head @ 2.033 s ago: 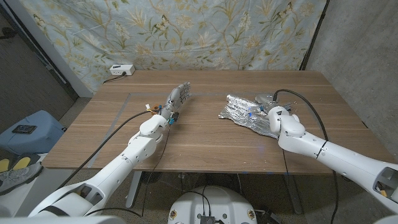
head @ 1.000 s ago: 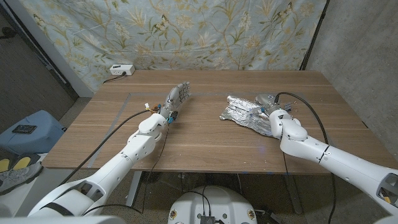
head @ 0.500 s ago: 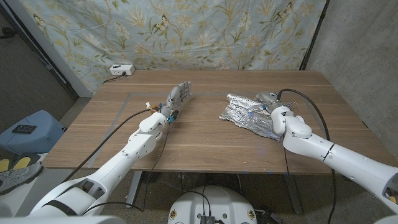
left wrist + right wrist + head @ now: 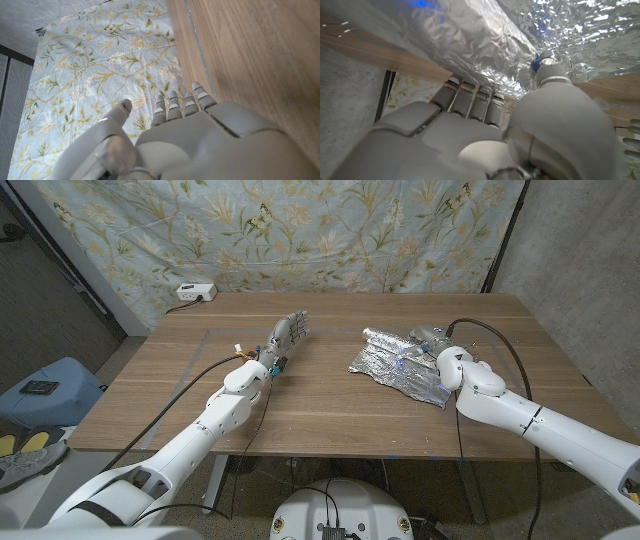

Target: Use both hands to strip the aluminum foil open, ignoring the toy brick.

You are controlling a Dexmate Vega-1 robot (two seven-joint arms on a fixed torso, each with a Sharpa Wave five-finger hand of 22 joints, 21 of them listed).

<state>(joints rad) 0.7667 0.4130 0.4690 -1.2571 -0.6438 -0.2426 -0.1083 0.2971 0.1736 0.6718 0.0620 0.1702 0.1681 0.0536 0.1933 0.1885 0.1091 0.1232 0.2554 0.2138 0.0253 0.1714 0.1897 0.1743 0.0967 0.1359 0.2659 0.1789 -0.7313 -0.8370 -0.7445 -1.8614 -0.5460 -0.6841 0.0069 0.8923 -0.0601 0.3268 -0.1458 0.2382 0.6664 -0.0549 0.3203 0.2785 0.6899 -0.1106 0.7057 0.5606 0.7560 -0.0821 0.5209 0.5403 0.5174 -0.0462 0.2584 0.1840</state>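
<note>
Clearly the right robot hand (image 4: 447, 366) pinches the aluminum foil's (image 4: 395, 362) far-right edge on the desk (image 4: 320, 405); the left robot hand (image 4: 285, 335), released with fingers extended, stands well left of the foil.

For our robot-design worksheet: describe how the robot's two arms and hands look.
Both arms have smooth, rounded white shells, with a black cable running along each. The left hand and right hand are grey and segmented. Small coloured wires show at the left wrist.

What we cannot make out

Crumpled aluminum foil (image 4: 485, 40) covers our right hand's fingertips (image 4: 470, 95); exactly how they grip stays unclear.
</note>
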